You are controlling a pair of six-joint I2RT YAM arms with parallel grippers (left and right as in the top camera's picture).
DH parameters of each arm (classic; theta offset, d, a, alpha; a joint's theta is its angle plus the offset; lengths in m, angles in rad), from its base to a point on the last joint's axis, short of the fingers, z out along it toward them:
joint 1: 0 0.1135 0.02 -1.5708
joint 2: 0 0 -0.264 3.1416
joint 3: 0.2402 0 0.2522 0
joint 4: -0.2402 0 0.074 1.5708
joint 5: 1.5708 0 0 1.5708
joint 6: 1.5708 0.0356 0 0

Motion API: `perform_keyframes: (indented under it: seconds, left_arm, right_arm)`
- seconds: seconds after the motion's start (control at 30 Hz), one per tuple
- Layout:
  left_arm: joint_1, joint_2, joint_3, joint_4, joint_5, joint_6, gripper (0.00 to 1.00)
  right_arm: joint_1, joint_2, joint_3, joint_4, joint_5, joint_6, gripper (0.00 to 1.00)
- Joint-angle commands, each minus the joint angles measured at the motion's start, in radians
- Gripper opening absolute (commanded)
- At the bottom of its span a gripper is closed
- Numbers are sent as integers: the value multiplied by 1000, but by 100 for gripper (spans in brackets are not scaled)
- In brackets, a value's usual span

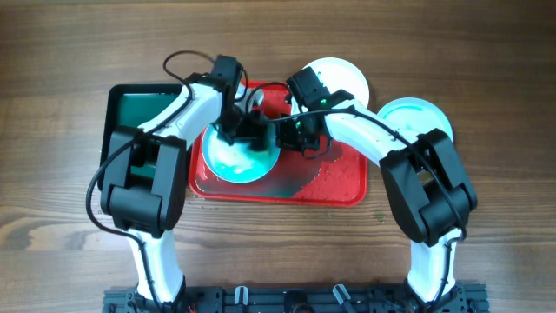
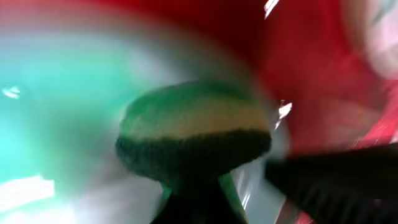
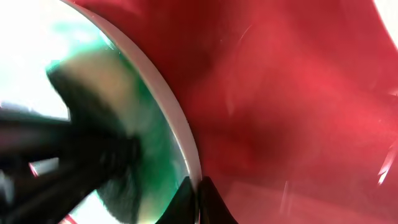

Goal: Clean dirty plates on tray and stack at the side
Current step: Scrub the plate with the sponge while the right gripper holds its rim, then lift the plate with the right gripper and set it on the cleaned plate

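Overhead view showed the smeared plate (image 1: 228, 165) lying in the left half of the red tray (image 1: 339, 183), at centre frame. The left tool (image 1: 236, 132) was closed on a sponge (image 2: 193, 134) set on the plate's teal-stained face; its wrist view was blurred. The right tool (image 1: 291, 130) had its fingers pinched together on that plate's rim. A second plate (image 1: 343, 74) lay at the tray's upper edge. A third plate (image 1: 408, 113) sat on the worktop (image 1: 486, 52) just right of the tray.

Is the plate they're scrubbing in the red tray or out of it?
In it. Overhead, the teal-smeared plate lies within the red tray, at its left end, with a sponge on it.
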Motion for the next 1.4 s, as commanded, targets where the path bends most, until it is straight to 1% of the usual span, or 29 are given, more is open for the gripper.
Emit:
perform_keyframes:
  seconds: [0.0,0.03,0.07,0.1,0.13,0.23,0.3,0.4,0.5,0.57,0.67,0.8,0.93,1.0,1.13,1.27,1.33,1.37]
  left_arm:
    - [-3,32,-7,137,3,35,4]
    - [-1,32,-7,164,-69,-4,4]
    - [0,32,-7,178,-175,-60,4]
    - [4,32,-4,177,-325,-120,4]
    - [9,31,2,161,-431,-161,4]
    - [33,8,61,33,-600,-219,4]
    - [50,-20,117,-58,-643,-219,4]
    - [75,-73,215,-197,-657,-226,4]
    - [114,-151,314,-341,-659,-266,4]
    - [137,-193,338,-391,-659,-267,4]
    - [183,-258,341,-443,-655,-267,4]
    - [247,-282,341,-484,-636,-267,4]
    - [290,-273,339,-496,-583,-267,4]
    - [297,-273,339,-495,-584,-267,4]
    - [298,-273,339,-493,-584,-267,4]
    - [298,-273,339,-492,-584,-267,4]
    - [298,-273,339,-492,-584,-267,4]
    - [298,-273,339,-492,-584,-267,4]
  right_arm:
    - [1,13,16,3,2,7,4]
    - [1,13,16,3,2,6,4]
    - [1,13,16,3,2,6,4]
    - [1,13,16,3,2,7,4]
    - [1,13,16,3,2,7,4]
    - [1,13,16,4,2,7,4]
    - [1,13,16,4,3,8,5]
    - [1,13,16,3,4,9,5]
    - [3,-6,30,-16,39,7,4]
    - [5,-31,51,-52,93,-10,4]
    - [24,-93,97,-117,215,-81,4]
    - [75,-161,140,-170,383,-158,4]
    - [183,-213,141,-208,656,-205,4]
    - [236,-220,141,-221,788,-205,4]
    - [357,-236,141,-229,1151,-205,4]
    - [460,-255,141,-228,1468,-205,5]
    - [501,-257,141,-228,1590,-205,4]
    - [534,-257,141,-229,1698,-206,4]
